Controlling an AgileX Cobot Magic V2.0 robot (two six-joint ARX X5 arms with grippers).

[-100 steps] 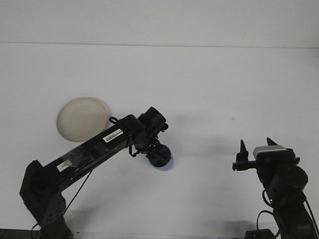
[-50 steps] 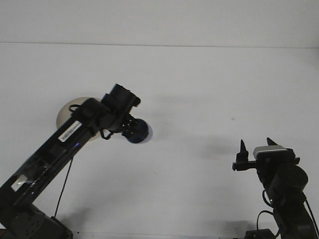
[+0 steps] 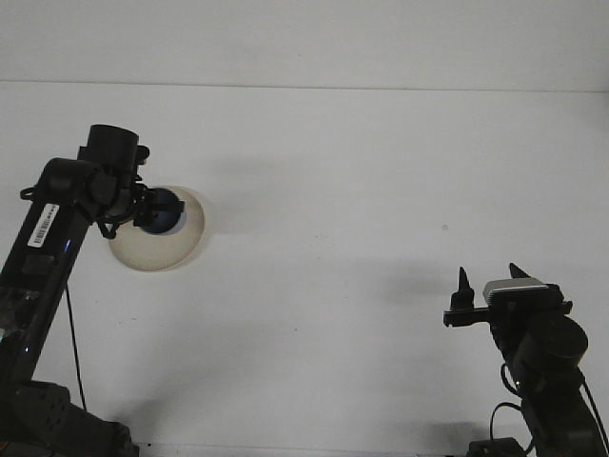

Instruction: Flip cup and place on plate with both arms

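Cup (image 3: pixel 164 211) over plate (image 3: pixel 181 248) at left; right hand (image 3: pixel 490 284) far right.

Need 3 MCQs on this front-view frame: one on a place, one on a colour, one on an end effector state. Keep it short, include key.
1. Where is the cup?
A. over the plate, at the left end effector
B. on the table beside the right arm
C. at the table's far edge

2. What colour is the cup?
A. red
B. dark blue
C. yellow

3. How does the right end effector stand?
A. shut on the cup
B. shut on the plate
C. open, holding nothing

Key: 1 A, the cup overlaps the plate at the left arm's tip. 2 B, its body shows dark blue. 3 C, its two fingertips stand apart with only table between them.
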